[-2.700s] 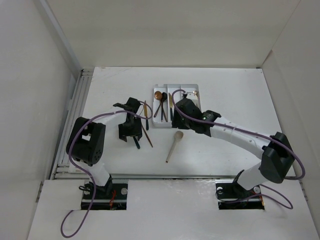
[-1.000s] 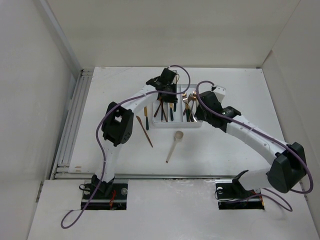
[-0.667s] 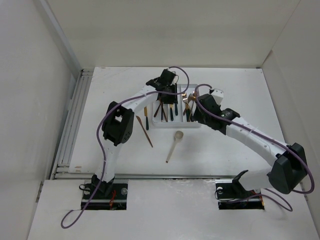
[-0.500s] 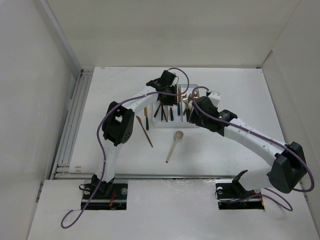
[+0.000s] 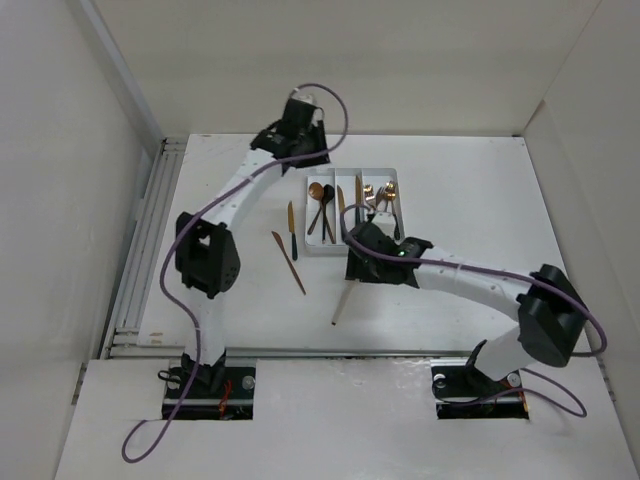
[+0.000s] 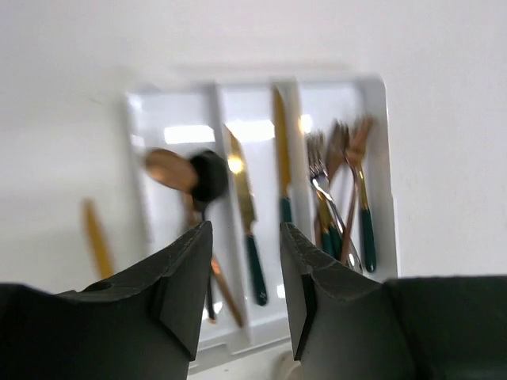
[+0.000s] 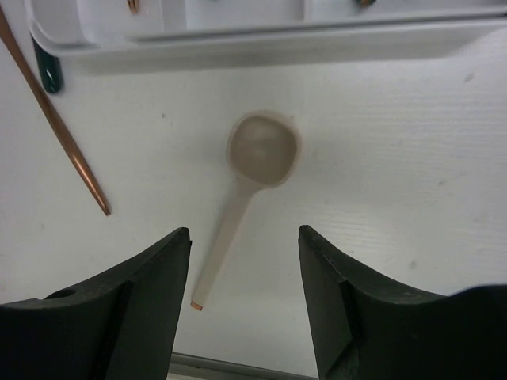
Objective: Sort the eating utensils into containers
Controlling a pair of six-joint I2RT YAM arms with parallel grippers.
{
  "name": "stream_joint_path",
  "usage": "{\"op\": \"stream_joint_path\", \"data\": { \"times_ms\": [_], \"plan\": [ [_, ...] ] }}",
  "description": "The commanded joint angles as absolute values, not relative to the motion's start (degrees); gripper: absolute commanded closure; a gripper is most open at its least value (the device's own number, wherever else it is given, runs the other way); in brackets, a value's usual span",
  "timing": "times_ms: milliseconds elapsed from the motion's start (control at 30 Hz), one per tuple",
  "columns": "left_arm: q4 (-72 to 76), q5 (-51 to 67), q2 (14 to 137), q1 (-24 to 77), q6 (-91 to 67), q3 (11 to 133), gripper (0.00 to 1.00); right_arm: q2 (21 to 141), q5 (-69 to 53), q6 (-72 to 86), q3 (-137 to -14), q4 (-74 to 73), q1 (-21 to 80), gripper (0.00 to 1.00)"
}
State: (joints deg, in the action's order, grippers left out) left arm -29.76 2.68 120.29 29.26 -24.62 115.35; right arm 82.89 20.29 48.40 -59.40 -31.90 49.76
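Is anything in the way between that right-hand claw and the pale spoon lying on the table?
Nothing visible. The cream spoon lies alone on bare table right below the right gripper, whose jaws stand open above it. The copper utensil lies off to one side, and the tray lies beyond the spoon.

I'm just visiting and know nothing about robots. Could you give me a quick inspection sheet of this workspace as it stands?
Surface: white table.
Job's things: white three-compartment tray holds spoons left, knives middle, forks right; cream spoon, loose knife and copper stick lie outside it.
Clutter: nothing seen.
Grippers: left gripper open, empty, high beyond the tray; right gripper open above the cream spoon.
Cables: purple cables along both arms.
Surroundings: white walls; metal rail at left.
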Motion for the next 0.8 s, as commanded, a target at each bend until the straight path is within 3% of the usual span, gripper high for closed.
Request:
{"op": "stream_joint_path", "data": {
  "times_ms": [0,200,333,567,600,667,767],
  "plan": [
    [-28.7,-4.0,109.2,22.4,-22.9,113.3,0.63,87.0,18.2,51.1,-59.8,-29.5,53.7,0.37],
    [-26.3,0.1,98.9,10.8,-23.5,99.9,0.63,94.2,15.6,56.9,-59.9,-29.5,54.4,0.39],
    [-24.7,4.6,95.6,5.4,-24.0,95.3,0.62,99.2,16.3,56.9,-63.0,-30.3,54.4,0.46],
    [-23.6,8.8,93.6,0.2,-25.0,91.0,0.62,106.4,17.6,57.4,-67.1,-33.5,54.4,0.73],
    [-23.6,8.8,93.6,-0.4,-25.0,91.0,0.62,106.4,17.6,57.4,-66.6,-33.5,54.4,0.87],
    [-23.6,10.0,93.6,-1.1,-25.0,91.0,0.62,105.1,18.9,57.4,-65.8,-33.5,54.4,0.99],
    [-23.6,10.6,93.6,-1.7,-25.0,91.0,0.62,102.0,19.8,53.6,-65.8,-34.0,55.0,1.0]
  ]
}}
